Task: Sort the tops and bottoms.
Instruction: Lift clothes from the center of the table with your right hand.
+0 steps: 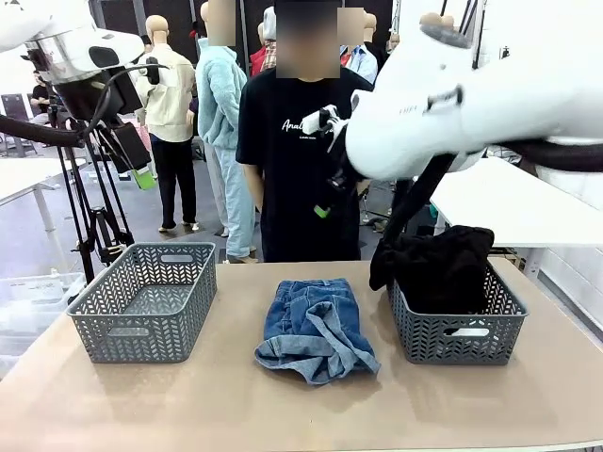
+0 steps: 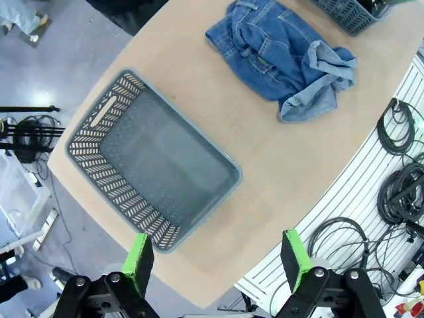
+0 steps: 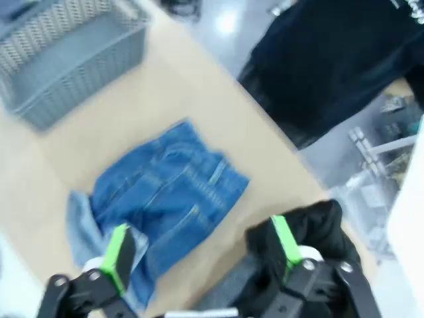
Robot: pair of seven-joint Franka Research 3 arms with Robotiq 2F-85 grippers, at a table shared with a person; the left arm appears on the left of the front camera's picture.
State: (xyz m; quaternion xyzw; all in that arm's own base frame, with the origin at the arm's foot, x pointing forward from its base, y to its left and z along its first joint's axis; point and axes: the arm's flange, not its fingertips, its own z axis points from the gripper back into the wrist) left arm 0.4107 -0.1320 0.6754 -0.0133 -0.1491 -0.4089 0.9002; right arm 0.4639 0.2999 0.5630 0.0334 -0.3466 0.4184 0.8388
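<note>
I judge we are mid-sort: the heap of soft black garments already fills the grey plastic lattice basket toward the desk's right edge, spilling over its far and left rims, while the matching grey lattice basket toward the left edge holds nothing I can make out. The faded blue denim garment lies crumpled on the bare tan desk between the two baskets, near the middle, closer to the near edge than the far one, touching neither basket. I see no white piped garment from here.

My left gripper hangs high above the left basket's near corner, green pads well apart and holding nothing. My right gripper looks down, through some blur, on the denim and the black heap, its pads likewise spread wide and empty.

The denim is the piece left to place, I think. The next move calls for a descent onto it and a pinch on a thick fold. It is stiff, seamed cloth with stitched pockets, one leg or cuff flopped loose toward the near edge, so I would expect it to trail and unfold when lifted. The baskets have rigid herringbone-cut walls and slot handles. A person in a black printed T-shirt stands at the far edge.
</note>
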